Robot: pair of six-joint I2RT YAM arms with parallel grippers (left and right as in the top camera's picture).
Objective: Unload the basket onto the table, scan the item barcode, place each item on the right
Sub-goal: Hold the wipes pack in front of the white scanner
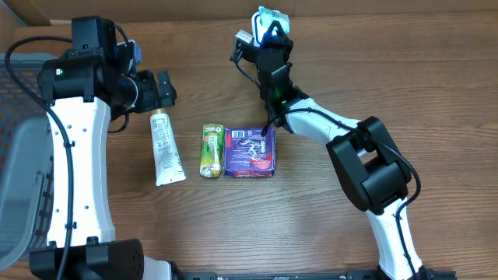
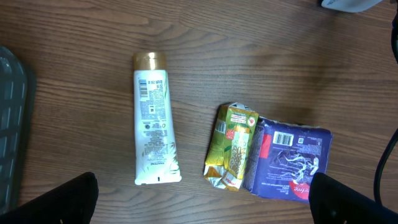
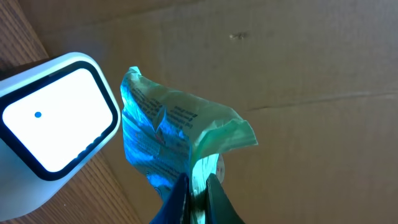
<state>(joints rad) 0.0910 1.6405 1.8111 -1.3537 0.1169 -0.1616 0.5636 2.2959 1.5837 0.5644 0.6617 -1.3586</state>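
Holding crinkled packet [image 3: 168, 124] up beside scanner [image 3: 53, 121].
Right gripper [image 3: 198, 186] pinched tight on the packet's edge; left gripper [image 1: 165, 87] hung wide open near white tube [image 1: 165, 148].

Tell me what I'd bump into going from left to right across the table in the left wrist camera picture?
grey basket → white tube → green and yellow pouch → purple packet

A mesh basket [image 1: 17, 101] sits at the wooden table's [image 1: 436, 93] left.
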